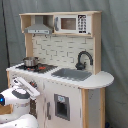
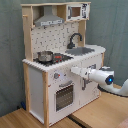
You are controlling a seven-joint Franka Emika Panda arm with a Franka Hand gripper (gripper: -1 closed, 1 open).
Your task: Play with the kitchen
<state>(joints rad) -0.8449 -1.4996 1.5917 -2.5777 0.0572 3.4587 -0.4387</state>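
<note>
The kitchen point(image 2: 50, 85) is white with light-wood side panels. Above the white end effector point(image 2: 75, 71), a silver pot point(image 2: 45, 56) sits on a black stovetop point(image 2: 56, 58) with red rings. Behind these, the backsplash point(image 1: 57, 50) has a white brick pattern; beyond are the grey sink point(image 1: 72, 74) and black faucet point(image 1: 83, 59).

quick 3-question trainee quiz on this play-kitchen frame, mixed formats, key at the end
1. True or false: a metal pot sits on the stovetop of the kitchen.
2. Multiple choice: in the first exterior view, the black faucet stands by the (A) oven door, (B) grey sink, (C) range hood.
3. Fill in: in the second exterior view, the gripper is held in front of the kitchen's front panel, just below the ____.

Key
1. True.
2. B, the grey sink. The range hood hangs above the stovetop, and the oven door is lower on the front.
3. Countertop.
</note>
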